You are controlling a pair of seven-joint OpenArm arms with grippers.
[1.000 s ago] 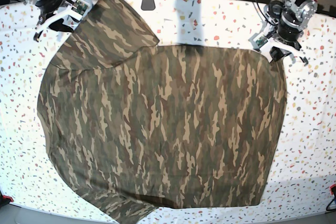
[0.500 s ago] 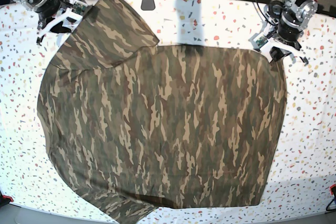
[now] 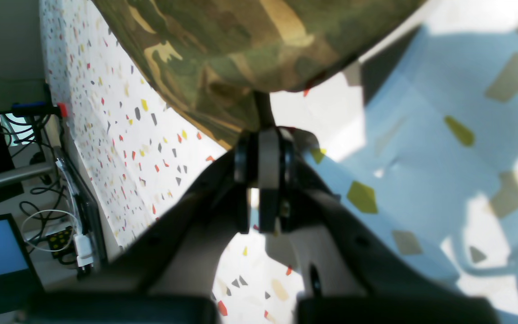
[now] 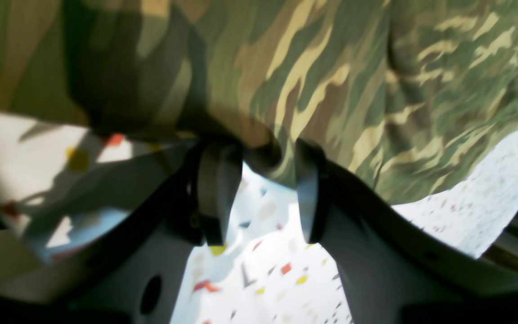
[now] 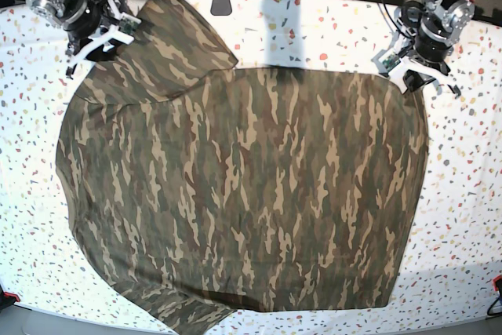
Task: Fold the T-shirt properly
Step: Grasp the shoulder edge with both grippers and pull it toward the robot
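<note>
Left wrist view: the left gripper [image 3: 263, 135] has its jaws pressed together, the T-shirt [image 3: 250, 49] edge pinched between the tips.

Right wrist view: the right gripper [image 4: 259, 189] is spread, a shirt fold bulging between its fingers.

Base view: the shirt [image 5: 243, 186] lies flat between both grippers.

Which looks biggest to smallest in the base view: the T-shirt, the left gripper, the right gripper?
1. T-shirt, by far the largest, covering most of the table.
2. Left gripper and right gripper look about alike; no ranking between them.
</note>
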